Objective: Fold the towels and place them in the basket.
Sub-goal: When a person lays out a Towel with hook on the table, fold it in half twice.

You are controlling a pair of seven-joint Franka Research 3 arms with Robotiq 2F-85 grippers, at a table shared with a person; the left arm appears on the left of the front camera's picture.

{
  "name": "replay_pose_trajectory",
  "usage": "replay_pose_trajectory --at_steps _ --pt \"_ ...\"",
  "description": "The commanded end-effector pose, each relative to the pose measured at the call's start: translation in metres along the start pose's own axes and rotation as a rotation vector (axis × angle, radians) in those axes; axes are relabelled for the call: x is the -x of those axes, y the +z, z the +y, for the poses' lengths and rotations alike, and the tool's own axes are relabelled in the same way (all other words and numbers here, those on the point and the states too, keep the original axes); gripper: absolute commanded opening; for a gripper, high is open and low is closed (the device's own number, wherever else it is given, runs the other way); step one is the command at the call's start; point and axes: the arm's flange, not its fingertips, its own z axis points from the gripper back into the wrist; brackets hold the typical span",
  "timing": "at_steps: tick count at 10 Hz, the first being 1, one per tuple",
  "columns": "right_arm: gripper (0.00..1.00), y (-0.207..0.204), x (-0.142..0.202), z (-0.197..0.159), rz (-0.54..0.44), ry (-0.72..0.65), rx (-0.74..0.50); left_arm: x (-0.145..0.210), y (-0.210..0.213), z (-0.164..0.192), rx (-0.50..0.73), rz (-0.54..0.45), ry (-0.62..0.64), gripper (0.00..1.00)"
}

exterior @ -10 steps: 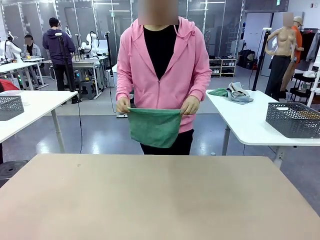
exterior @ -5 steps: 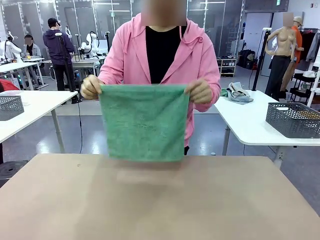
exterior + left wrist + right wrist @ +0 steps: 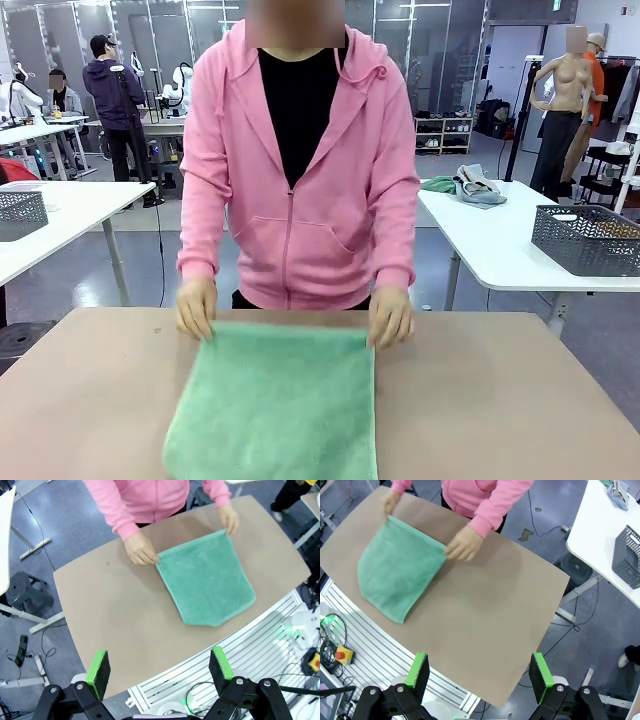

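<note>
A mint green towel (image 3: 275, 400) lies spread flat on the tan table (image 3: 500, 400). The person's hands (image 3: 196, 308) hold its two far corners down at the table's far edge. In the left wrist view the same towel (image 3: 207, 577) lies well beyond my left gripper (image 3: 158, 656), which hangs high above the table, open and empty. My right gripper (image 3: 479, 657) is likewise open and empty, high over the table's other end, with the towel (image 3: 395, 575) far off at the upper left. A dark mesh basket (image 3: 588, 238) stands on the white side table at the right.
A small heap of green and blue-grey cloth (image 3: 465, 187) lies on the white side table (image 3: 500, 250) at the right. Another mesh basket (image 3: 20, 212) sits on a white table at the left. The tan table is bare around the towel.
The person unfolded the green towel, held it up in the air, then lowered it and spread it flat on the table. Neither gripper has changed.
</note>
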Motion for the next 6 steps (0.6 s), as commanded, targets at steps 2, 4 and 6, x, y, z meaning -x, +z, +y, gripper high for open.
replay_pose_trajectory --at_steps 2,4,6 --pt "1.0 0.0021 0.0008 0.0014 0.0 0.003 -0.003 -0.0007 0.0013 -0.0014 0.001 0.0 -0.004 1.0" --pt "1.0 0.0021 0.0008 0.0014 0.0 0.003 -0.003 -0.0007 0.0013 -0.0014 0.001 0.0 -0.004 1.0" --pt "1.0 0.0021 0.0008 0.0014 0.0 0.003 -0.003 -0.0007 0.0013 -0.0014 0.001 0.0 -0.004 1.0"
